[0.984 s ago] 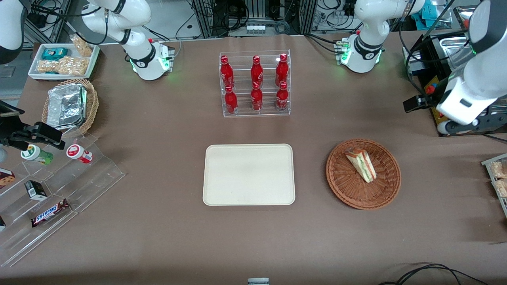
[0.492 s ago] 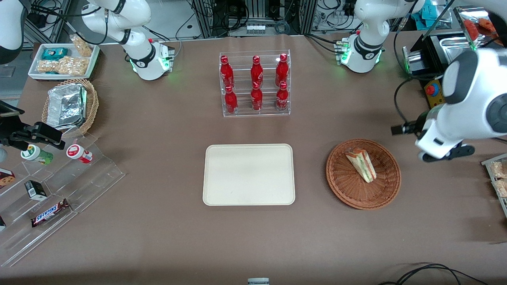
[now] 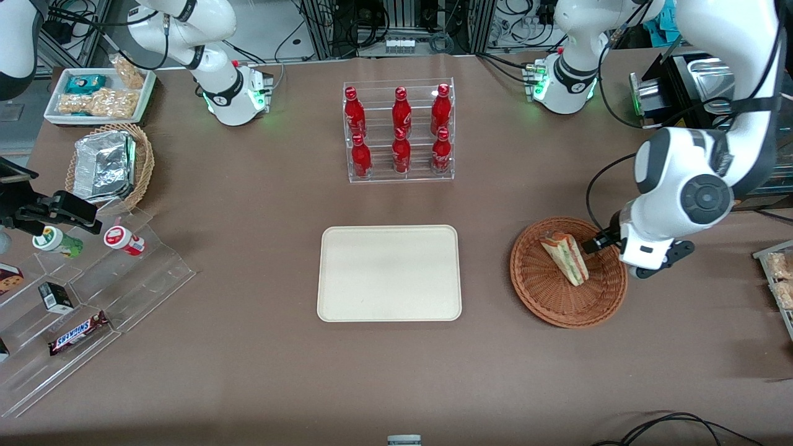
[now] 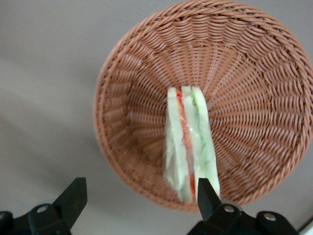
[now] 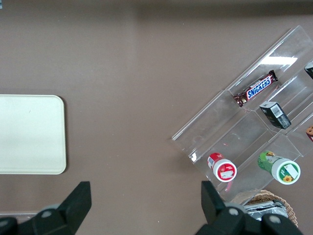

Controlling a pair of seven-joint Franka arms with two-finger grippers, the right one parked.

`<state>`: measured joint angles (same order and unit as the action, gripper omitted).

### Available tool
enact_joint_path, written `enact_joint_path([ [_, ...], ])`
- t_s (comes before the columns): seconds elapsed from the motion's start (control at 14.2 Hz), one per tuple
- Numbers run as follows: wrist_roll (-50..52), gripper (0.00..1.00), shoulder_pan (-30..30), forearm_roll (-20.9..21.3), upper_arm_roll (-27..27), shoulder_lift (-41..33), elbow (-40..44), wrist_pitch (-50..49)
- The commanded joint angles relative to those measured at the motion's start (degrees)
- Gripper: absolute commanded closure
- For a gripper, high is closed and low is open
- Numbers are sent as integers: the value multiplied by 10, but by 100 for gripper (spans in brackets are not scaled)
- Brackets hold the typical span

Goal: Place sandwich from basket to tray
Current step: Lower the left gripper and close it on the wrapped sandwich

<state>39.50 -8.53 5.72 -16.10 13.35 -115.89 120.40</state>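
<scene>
The sandwich (image 3: 564, 257) lies in the reddish-brown wicker basket (image 3: 545, 297), a wrapped wedge showing its red and green layers. The left arm's gripper (image 4: 139, 198) hangs above the basket's rim toward the working arm's end, fingers spread wide and holding nothing. This looks like the approach: next, centre over the wedge, descend, close across the bread. The cream tray (image 3: 389, 310) waits beside the basket.
</scene>
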Motion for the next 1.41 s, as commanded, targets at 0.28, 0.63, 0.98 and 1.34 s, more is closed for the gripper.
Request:
enact_joint_path([
  [0.28, 79, 0, 4, 5, -2, 36, -50, 159],
  [0.63, 130, 0, 14, 6, -3, 54, -45, 184],
  [0.98, 132, 0, 24, 7, -2, 84, -51, 205],
  [1.34, 187, 85, 33, 7, -2, 85, -51, 201],
])
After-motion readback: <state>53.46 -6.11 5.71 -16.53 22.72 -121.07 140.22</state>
